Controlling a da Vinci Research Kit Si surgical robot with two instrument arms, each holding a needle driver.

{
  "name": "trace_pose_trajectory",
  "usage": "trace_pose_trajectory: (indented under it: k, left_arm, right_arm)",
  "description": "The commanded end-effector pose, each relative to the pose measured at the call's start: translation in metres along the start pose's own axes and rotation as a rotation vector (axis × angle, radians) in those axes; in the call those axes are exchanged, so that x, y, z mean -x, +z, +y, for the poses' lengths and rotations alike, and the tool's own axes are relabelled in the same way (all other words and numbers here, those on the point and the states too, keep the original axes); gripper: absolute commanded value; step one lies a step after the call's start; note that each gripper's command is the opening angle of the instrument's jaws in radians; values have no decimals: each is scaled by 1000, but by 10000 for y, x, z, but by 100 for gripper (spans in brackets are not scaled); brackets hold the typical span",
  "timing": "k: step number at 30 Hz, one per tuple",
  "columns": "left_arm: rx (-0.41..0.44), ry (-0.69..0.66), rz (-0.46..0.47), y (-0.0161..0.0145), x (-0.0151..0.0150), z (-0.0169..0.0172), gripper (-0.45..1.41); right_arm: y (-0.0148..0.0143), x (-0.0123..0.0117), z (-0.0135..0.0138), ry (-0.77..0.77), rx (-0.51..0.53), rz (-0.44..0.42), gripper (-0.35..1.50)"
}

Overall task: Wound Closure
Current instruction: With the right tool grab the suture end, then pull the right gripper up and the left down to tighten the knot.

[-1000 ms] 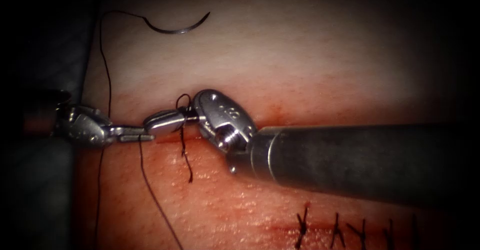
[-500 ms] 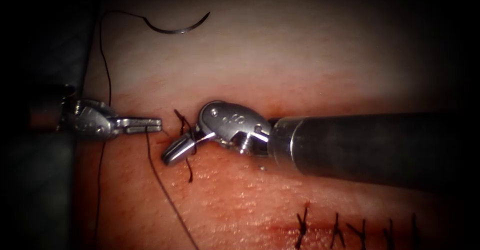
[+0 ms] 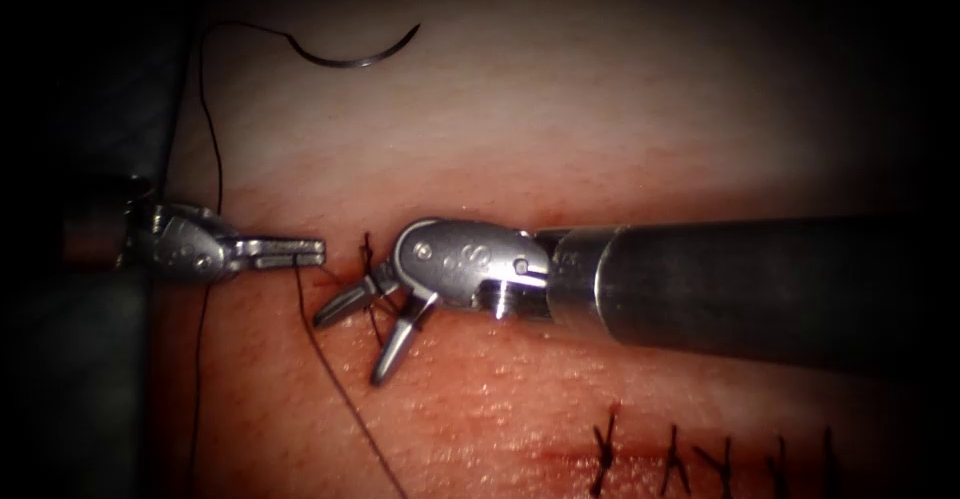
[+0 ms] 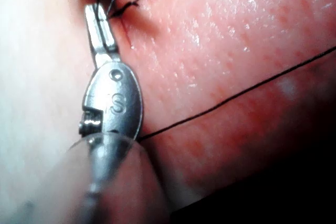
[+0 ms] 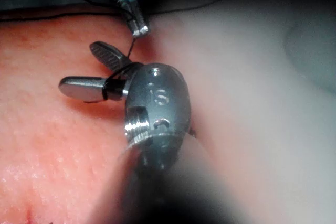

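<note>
The curved dark steel needle point(image 3: 352, 54) lies free on the pale tissue in the upper left of the endoscope frame, not in the tissue and held by neither tool, its arc opening upward. The thin black thread point(image 3: 208, 139) runs from its left end down the left edge of the frame. The left arm's small silver needle driver point(image 3: 290, 251), at left centre, has its jaws closed on a strand of thread that trails toward the lower middle. The right arm's silver needle driver point(image 3: 352, 344) sits at centre with jaws spread wide, straddling the short knotted thread tail point(image 3: 368, 259) at the cut point(image 3: 335, 277), holding nothing. The pinkish-red pork tissue point(image 3: 520, 399) is wet and glistening.
</note>
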Motion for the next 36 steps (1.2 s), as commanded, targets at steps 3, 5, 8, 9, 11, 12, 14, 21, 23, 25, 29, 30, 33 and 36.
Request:
trace_pose_trajectory:
  k: [3,5,8,9,11,12,14,21,23,25,29,30,33,36]
  left_arm:
    - [-1,3,-1,4,4,1,-45]
    - [3,4,-6,5,2,3,-45]
    - [4,0,-10,5,1,7,-45]
    - [4,2,-12,6,0,9,-45]
    - [3,3,-13,6,0,10,-45]
    - [2,4,-15,6,-1,12,-45]
    - [4,-1,-18,7,-3,14,-45]
    - [53,0,-36,15,-25,48,-45]
    - [76,11,-48,18,-34,66,-45]
    - [91,18,-58,20,-39,75,-45]
    - [131,24,-80,29,-46,101,-45]
    - [137,21,-82,31,-47,105,-45]
    - [157,19,-83,37,-48,118,-45]
    - [192,8,-82,46,-52,137,-45]
  right_arm:
    - [5,13,5,-19,-17,-53,105]
    - [5,18,5,-34,-30,-90,100]
    - [6,21,5,-51,-43,-120,91]
    - [7,21,5,-63,-44,-123,74]
    - [8,21,7,-74,-43,-123,41]
    - [9,20,7,-91,-44,-125,7]
    - [10,20,8,-97,-42,-129,-28]
    - [0,14,22,-123,-30,-141,-35]
    - [-1,10,23,-120,-30,-138,-35]
    - [-1,8,23,-119,-32,-139,-35]
    - [-3,4,25,-118,-26,-121,-35]
    - [-4,3,25,-124,-24,-114,-35]
    - [-9,0,28,-100,-11,-89,-35]
    - [-12,-4,27,-89,-9,-66,-35]
